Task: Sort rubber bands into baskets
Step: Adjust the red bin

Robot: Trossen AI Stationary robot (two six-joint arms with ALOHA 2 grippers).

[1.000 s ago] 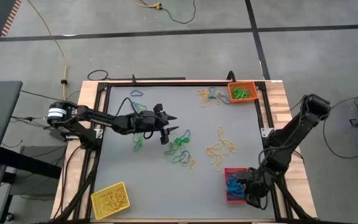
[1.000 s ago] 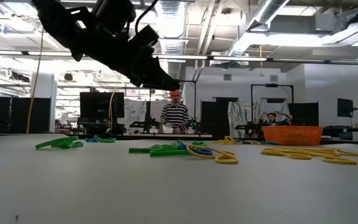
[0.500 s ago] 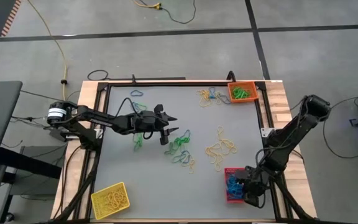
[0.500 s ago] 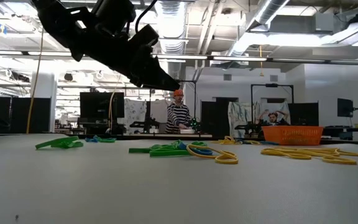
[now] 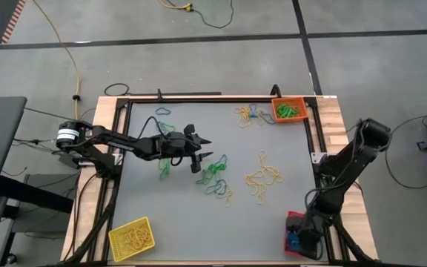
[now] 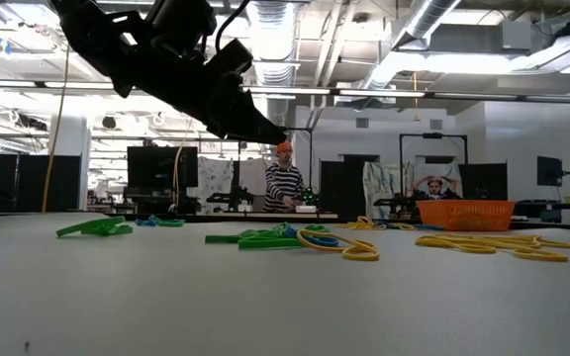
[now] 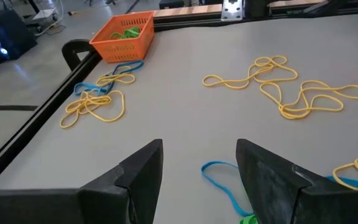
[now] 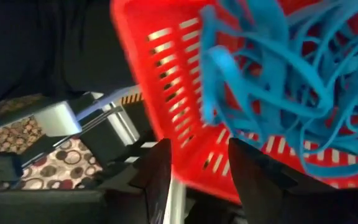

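The red basket (image 5: 294,225) with blue rubber bands (image 8: 272,81) sits at the table's near right corner, with my right gripper (image 5: 303,241) part open at it. My left gripper (image 5: 202,148) hangs open above the table's middle, over green and blue rubber bands (image 5: 213,175). Yellow rubber bands (image 5: 264,178) lie on the mat right of them. More yellow and blue ones (image 5: 247,115) lie beside the orange basket (image 5: 288,110) at the far right corner. The yellow basket (image 5: 132,237) holds yellow bands at the near left corner. My right gripper is open at the red basket's slotted side wall (image 8: 188,146), near the rim. The wall stands between the two fingers, one finger (image 8: 157,171) outside it. The basket shows tilted in the wrist view. I cannot tell whether it is clear of the table.
A black frame (image 5: 121,170) rims the grey mat, with wooden boards outside it. One blue band (image 5: 162,111) lies at the far left. A person in a striped shirt (image 6: 283,186) stands in the room behind the table. A yellow cable (image 5: 65,52) runs over the floor.
My right gripper has gone toward the table's near right corner and has tipped and rolled. The red basket went with it, out of the low view's right edge. My left arm has kept still.
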